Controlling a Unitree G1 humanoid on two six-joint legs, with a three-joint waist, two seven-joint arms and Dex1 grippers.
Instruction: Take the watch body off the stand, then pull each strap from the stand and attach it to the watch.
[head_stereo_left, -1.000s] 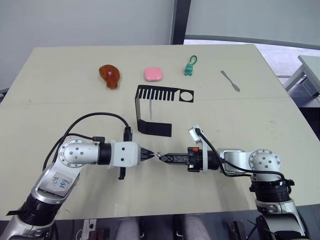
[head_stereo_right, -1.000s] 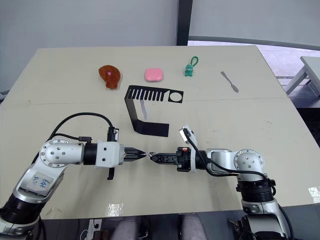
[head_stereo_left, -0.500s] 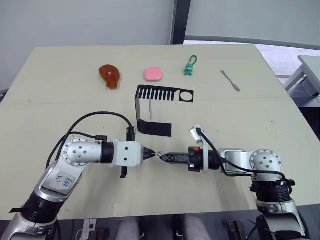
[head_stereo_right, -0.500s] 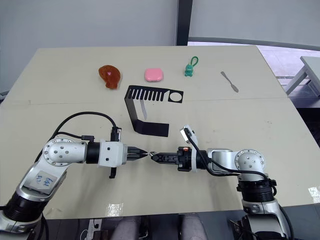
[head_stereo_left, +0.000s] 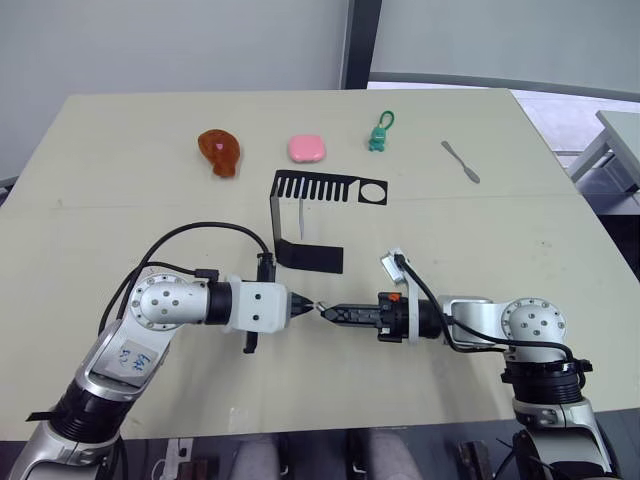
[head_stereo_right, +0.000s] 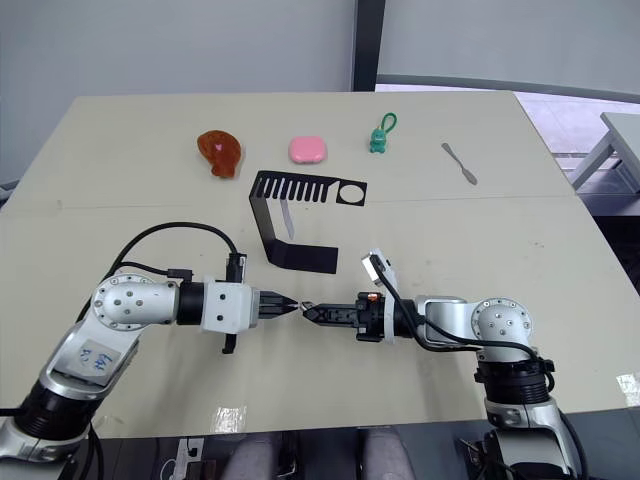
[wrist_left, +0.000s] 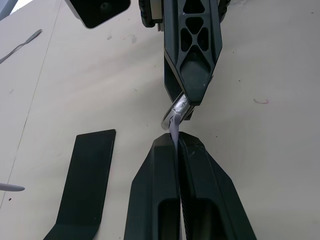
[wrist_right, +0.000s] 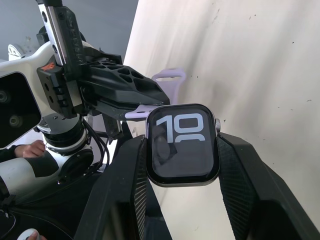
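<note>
A thin pale lavender strap (wrist_left: 174, 131) is pinched in the closed left gripper (head_stereo_left: 300, 306) over the table. It is being joined to the small black square watch body (wrist_right: 182, 142), clamped in the right gripper (head_stereo_left: 326, 313). A gentle, straight push is probably needed next. "10" is shown on the screen

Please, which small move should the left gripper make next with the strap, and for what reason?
Probably ease the left gripper toward the right gripper, sliding the strap into the watch body. The strap end meets the case edge, and both grippers hold firmly.
</note>
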